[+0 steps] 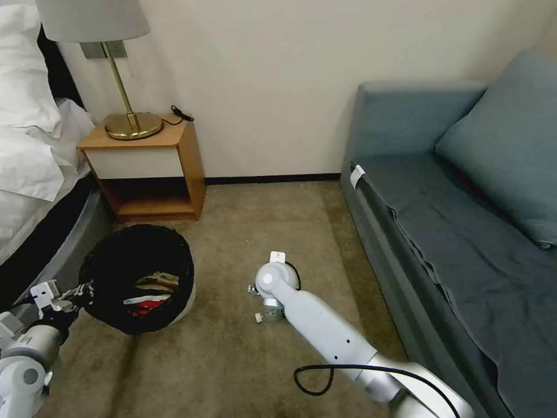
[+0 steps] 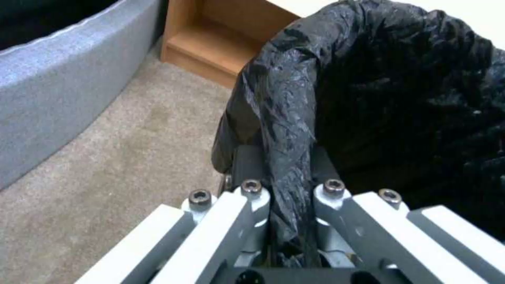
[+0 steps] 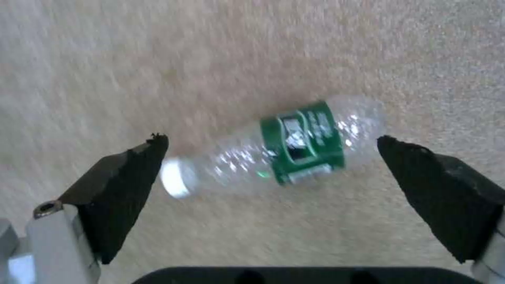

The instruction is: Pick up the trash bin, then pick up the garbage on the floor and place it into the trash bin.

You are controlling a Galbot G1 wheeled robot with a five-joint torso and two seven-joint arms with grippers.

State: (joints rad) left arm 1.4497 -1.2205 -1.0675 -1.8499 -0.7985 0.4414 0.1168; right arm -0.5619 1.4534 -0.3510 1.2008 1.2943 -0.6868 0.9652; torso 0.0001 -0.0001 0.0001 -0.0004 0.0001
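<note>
Bed: white bedding (image 1: pixel 26 133) at the far left, beside a wooden nightstand (image 1: pixel 168 168) carrying a brass lamp (image 1: pixel 132 123).
Left gripper (image 1: pixel 81 292): low on the left, fingers pressed together on the bin's rim — the wrist view shows a fold of black bag (image 2: pixel 287 165) pinched between them.
Trash bin (image 1: pixel 185 299): tilted toward the camera held up off the carpet in front of the nightstand, black liner open; a brown paper piece (image 1: pixel 158 281) and a red-and-white packet (image 1: pixel 148 303) lie inside.
Carpet (image 1: pixel 232 348): beige, running from the bed across to the sofa.
Right gripper (image 3: pixel 271 157): above the floor right of the bin, fingers spread wide — one black pad (image 3: pixel 118 173) off each end of the bottle, neither touching it.
Bottle (image 3: pixel 287 148): clear, green label, white cap, lying on its side on the carpet below the open fingers.
Sofa (image 1: pixel 464 232): grey-blue, along the right, with a cushion (image 1: pixel 510 145) at its back.
</note>
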